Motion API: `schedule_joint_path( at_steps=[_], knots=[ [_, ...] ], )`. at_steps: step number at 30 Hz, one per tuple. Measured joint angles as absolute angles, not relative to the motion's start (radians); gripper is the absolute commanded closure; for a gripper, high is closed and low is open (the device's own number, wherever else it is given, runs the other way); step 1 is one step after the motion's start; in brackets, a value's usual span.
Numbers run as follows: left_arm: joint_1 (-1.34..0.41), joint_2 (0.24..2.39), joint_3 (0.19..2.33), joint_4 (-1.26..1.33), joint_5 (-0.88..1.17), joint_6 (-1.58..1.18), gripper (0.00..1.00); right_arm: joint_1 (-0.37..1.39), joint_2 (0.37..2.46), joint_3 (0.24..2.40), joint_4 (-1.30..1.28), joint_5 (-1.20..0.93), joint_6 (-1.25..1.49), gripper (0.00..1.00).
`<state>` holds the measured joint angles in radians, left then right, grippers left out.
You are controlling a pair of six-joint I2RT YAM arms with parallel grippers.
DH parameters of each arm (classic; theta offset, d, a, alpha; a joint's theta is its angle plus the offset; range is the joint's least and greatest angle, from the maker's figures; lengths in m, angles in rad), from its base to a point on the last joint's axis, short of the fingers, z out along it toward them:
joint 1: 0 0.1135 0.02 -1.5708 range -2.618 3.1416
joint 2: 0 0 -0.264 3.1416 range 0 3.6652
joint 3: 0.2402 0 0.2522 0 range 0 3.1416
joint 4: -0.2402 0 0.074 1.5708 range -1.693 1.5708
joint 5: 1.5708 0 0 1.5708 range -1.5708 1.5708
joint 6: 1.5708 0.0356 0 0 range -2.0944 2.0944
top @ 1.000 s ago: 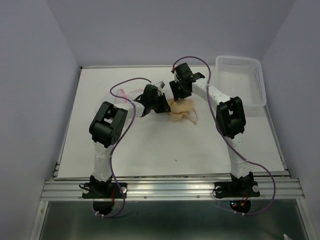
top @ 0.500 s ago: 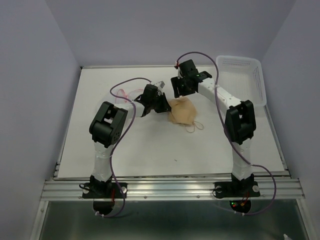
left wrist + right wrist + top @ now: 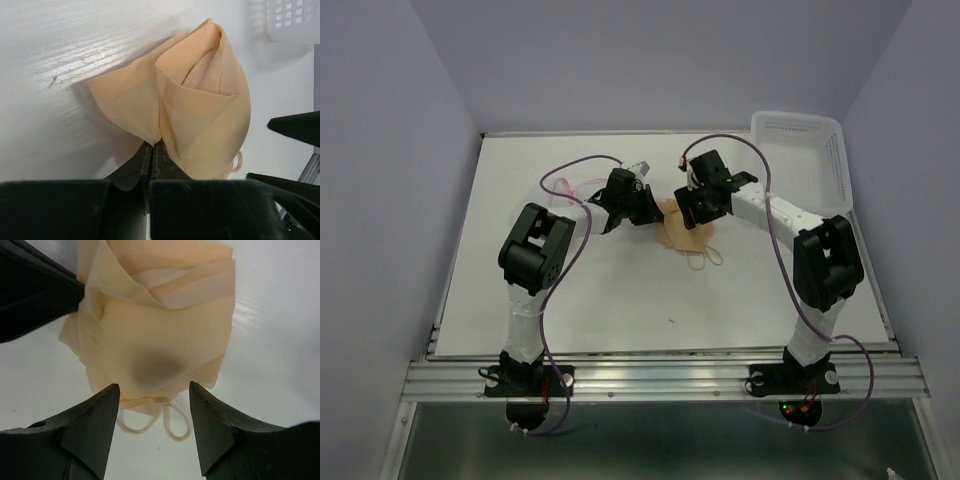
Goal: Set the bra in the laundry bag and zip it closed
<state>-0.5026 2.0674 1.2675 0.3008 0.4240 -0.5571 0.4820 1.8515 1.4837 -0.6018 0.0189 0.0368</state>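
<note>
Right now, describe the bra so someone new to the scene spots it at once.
On the white table, look toward the far middle, left of the perforated white basket. The bra is the peach-beige fabric heap pinched by the left gripper, with the open right gripper over it. Nothing else there is soft and peach, with a pale looped strap.
</note>
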Motion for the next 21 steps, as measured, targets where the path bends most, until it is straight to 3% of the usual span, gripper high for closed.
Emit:
schedule_joint_path(
  at_steps=[15, 18, 19, 21],
  knots=[
    [-0.503, 2.073, 1.267, 0.305, 0.443, -0.558, 0.98, 0.492, 1.941, 1.469, -0.503, 0.019, 0.125, 0.49],
    [-0.503, 2.081, 1.267, 0.305, 0.445, -0.558, 0.98, 0.493, 1.950, 1.471, -0.498, 0.027, 0.138, 0.68],
    [-0.502, 2.083, 1.267, 0.305, 0.445, -0.558, 0.94, 0.492, 1.951, 1.473, -0.496, 0.030, 0.139, 0.74],
    [-0.502, 2.084, 1.267, 0.305, 0.445, -0.555, 0.63, 0.492, 1.953, 1.477, -0.493, 0.039, 0.146, 0.82]
  ],
)
